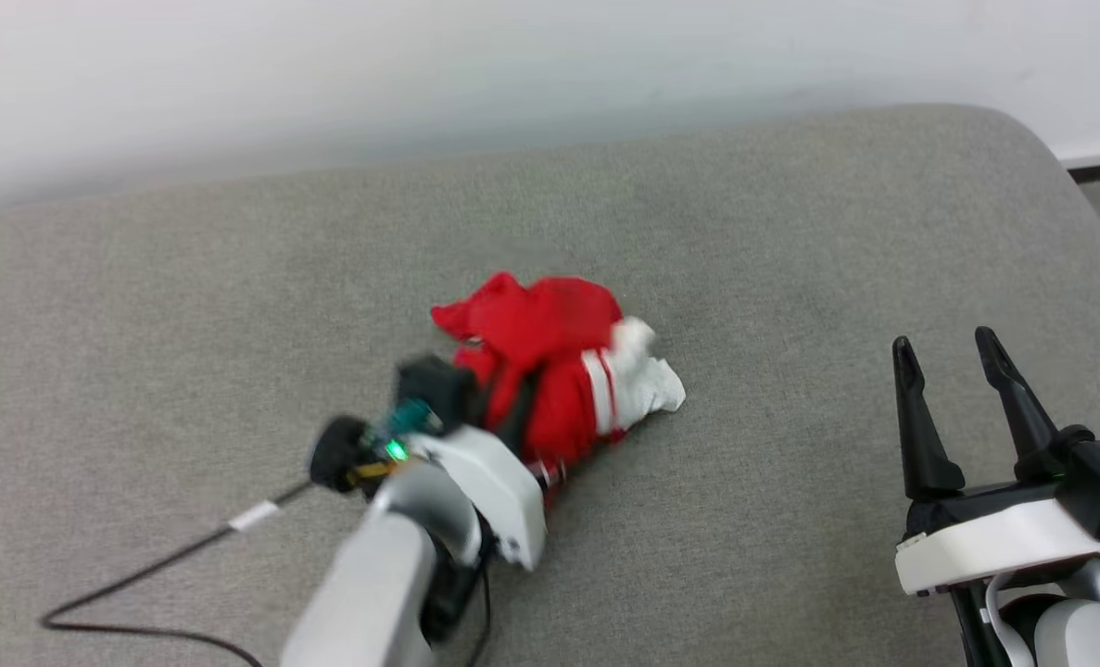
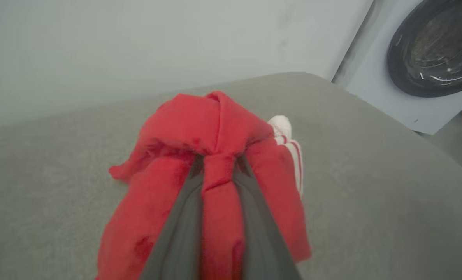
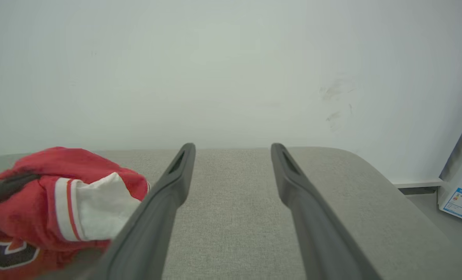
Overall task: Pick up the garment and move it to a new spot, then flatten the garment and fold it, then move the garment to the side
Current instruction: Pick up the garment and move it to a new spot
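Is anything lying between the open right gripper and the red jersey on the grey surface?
Nothing visible does. Bare grey surface separates the right gripper from the garment, which the left gripper pinches by a red fold. A black cable lies on the robot's left, off that path.

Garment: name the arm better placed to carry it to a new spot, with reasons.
Left. The left gripper is shut on a red fold of the garment; the right gripper stands open, apart from it, over bare grey cushion.

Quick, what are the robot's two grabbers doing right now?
Left gripper: closed, pinching the garment.
Right gripper: open, holding nothing.
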Available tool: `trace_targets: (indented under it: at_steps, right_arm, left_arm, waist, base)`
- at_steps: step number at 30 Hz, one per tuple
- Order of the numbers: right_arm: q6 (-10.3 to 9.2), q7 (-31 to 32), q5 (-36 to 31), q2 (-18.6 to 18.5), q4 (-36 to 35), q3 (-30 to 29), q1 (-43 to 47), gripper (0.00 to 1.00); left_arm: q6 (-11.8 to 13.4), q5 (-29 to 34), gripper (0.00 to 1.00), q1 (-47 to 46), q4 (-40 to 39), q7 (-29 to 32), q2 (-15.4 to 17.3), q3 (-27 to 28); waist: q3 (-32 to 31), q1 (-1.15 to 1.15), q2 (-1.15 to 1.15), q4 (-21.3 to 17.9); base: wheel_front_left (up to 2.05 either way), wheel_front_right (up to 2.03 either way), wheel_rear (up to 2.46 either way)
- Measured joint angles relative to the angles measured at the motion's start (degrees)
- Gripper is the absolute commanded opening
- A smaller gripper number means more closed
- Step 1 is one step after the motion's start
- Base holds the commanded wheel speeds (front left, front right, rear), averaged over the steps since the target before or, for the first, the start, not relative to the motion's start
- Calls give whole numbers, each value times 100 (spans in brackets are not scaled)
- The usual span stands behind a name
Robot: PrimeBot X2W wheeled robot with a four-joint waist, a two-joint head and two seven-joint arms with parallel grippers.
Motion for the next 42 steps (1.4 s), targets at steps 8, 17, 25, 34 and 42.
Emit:
trace_targets:
  at_steps: [8,17,25,34,42]
  right_arm:
    - [0,-120,101,3,107,7,-90,100]
    - [0,-132,85,5,244,-93,-93,100]
    - [0,-73,38,7,291,-164,15,100]
    - [0,104,15,8,337,-198,367,100]
    - [0,283,-16,7,199,-176,523,100]
  left_arm:
    - [10,-211,100,424,525,-75,-8,-1195]
    - [493,-330,100,274,232,-1272,-7,-1315]
    - [1020,-476,100,334,-147,-1560,338,-517]
    - [1418,-605,100,1279,-827,-1586,1151,176]
    - [1556,-560,100,1668,-1257,-1446,1311,148]
  waist:
    - [275,1,0,32]
    - [99,1,0,288]
    - [-125,1,0,527]
    - [-491,1,0,666]
    - [-618,1,0,727]
  base:
    - [0,0,0]
    - [0,0,0]
    - [0,0,0]
    - [0,0,0]
    - [0,0,0]
